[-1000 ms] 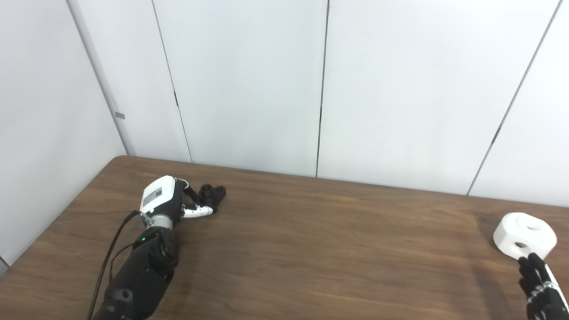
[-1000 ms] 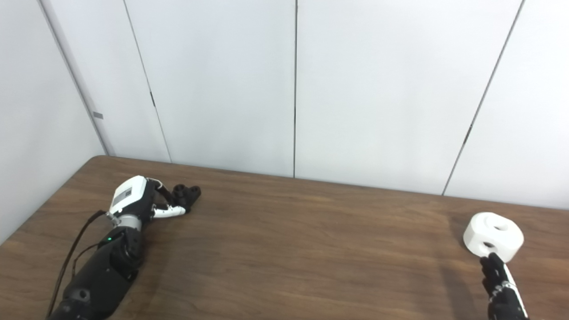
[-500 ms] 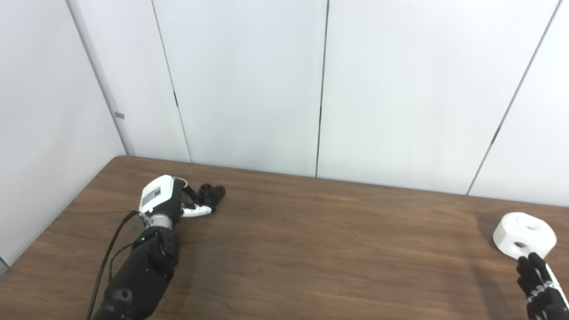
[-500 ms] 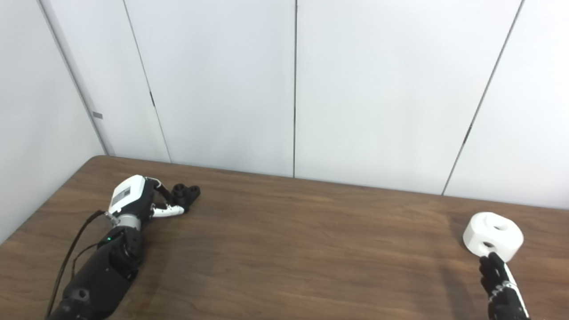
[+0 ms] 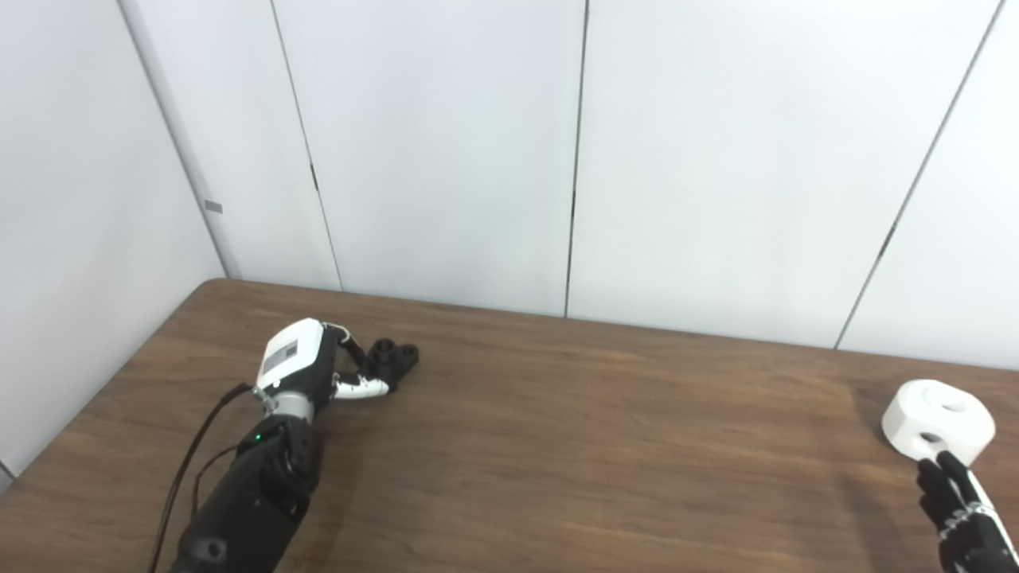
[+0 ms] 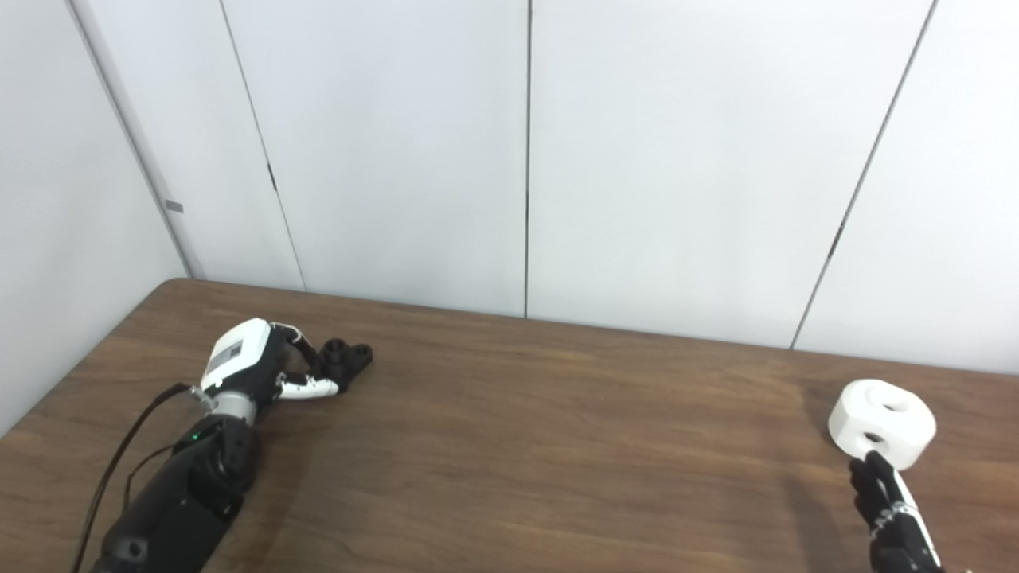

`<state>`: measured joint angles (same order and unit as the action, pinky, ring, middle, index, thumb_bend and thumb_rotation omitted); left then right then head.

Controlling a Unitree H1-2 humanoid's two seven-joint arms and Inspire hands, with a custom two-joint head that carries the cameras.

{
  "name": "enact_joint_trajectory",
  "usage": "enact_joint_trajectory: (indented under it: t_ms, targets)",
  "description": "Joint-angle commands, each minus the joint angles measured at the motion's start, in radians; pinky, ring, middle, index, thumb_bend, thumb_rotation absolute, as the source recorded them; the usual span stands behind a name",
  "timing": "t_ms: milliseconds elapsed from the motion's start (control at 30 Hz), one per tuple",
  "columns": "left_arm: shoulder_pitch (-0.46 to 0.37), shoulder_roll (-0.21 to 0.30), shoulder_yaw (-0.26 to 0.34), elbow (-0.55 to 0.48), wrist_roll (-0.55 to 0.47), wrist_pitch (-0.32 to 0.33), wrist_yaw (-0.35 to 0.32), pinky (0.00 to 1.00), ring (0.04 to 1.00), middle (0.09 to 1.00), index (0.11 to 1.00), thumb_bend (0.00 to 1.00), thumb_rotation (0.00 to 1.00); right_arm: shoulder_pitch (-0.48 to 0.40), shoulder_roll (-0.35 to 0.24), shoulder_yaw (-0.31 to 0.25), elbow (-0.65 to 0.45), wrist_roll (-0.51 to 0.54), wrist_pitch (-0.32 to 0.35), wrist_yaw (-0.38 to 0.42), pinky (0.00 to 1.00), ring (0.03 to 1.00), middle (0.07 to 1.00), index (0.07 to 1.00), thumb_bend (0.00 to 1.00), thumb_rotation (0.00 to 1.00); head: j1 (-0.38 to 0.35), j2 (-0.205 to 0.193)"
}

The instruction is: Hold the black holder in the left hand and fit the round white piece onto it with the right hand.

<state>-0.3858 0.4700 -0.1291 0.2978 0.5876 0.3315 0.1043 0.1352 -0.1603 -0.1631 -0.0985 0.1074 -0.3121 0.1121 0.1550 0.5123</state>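
The black holder (image 5: pixel 395 356) lies on the brown table (image 5: pixel 597 454) at the far left, with two round sockets facing up. My left hand (image 5: pixel 312 364) has its fingers and thumb closed around the holder's near end. The round white piece (image 5: pixel 939 416), with holes in its top and side, sits at the far right of the table. My right hand (image 5: pixel 959 509) comes in at the bottom right corner with its fingers stretched out. Its fingertips (image 5: pixel 939 469) reach the near side of the white piece without gripping it. The lower part of that hand is out of frame.
White wall panels (image 5: pixel 573 159) stand right behind the table's far edge. The table's left edge runs close to my left arm (image 5: pixel 247 501), which trails a black cable. Bare wood lies between the two hands.
My left hand has shifted right and a little nearer, and the black holder moved with it. My right hand has crept slightly toward the white piece, which stays put.
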Motion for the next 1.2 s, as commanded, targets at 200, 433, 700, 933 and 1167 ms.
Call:
enact_joint_trajectory:
  t_ms: [200,433,700,933,1167]
  targets:
    - [0.095,-0.023,-0.032,-0.148,-0.014,-0.103,-0.036,0.72,0.835,0.747,0.483,0.52,0.05,0.040,0.024,0.009,0.059,-0.001,-0.013,-0.014,0.93,0.931,0.913,0.927,0.57,0.92,-0.027,0.009]
    - [0.161,-0.036,-0.091,-0.298,0.035,-0.086,-0.098,0.71,0.822,0.761,0.484,0.52,0.05,0.044,0.033,0.012,0.047,-0.016,-0.013,-0.019,0.88,0.905,0.900,0.918,0.59,0.90,-0.056,0.021]
    - [0.229,-0.084,-0.183,-0.452,0.106,-0.087,-0.172,0.73,0.820,0.757,0.484,0.52,0.05,0.054,0.048,0.022,0.002,-0.020,0.014,-0.022,0.90,0.922,0.906,0.924,0.58,0.89,-0.090,0.047]
    - [0.279,-0.129,-0.239,-0.578,0.141,-0.063,-0.268,0.77,0.856,0.778,0.486,0.52,0.05,0.057,0.059,0.027,-0.032,-0.048,0.048,-0.035,0.93,0.932,0.910,0.932,0.57,0.91,-0.126,0.073]
    - [0.321,-0.178,-0.298,-0.619,0.175,-0.083,-0.308,0.77,0.860,0.779,0.486,0.52,0.05,0.063,0.062,0.043,-0.080,-0.080,0.090,-0.053,0.93,0.926,0.910,0.929,0.57,0.94,-0.165,0.128]
